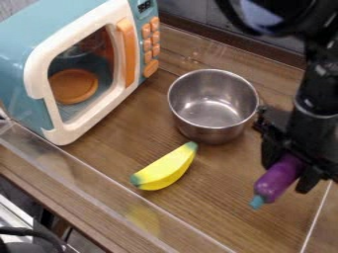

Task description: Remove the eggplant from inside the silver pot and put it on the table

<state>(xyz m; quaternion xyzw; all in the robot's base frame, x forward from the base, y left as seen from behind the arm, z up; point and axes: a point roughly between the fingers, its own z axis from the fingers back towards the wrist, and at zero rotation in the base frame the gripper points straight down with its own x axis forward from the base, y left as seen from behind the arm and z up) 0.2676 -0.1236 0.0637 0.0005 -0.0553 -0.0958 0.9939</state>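
The purple eggplant (278,179) hangs tilted, its teal stem tip pointing down-left and just above or at the brown table (199,212). My black gripper (294,166) points straight down and is shut on the eggplant's upper end, to the right of the silver pot (212,104). The pot stands empty in the middle of the table, its shiny inside in full view. Whether the stem tip touches the wood cannot be told.
A yellow banana (165,168) lies in front of the pot. A blue toy microwave (73,59) with its door closed stands at the back left. A clear raised rim (310,222) runs along the table's right and front edges, close to the eggplant.
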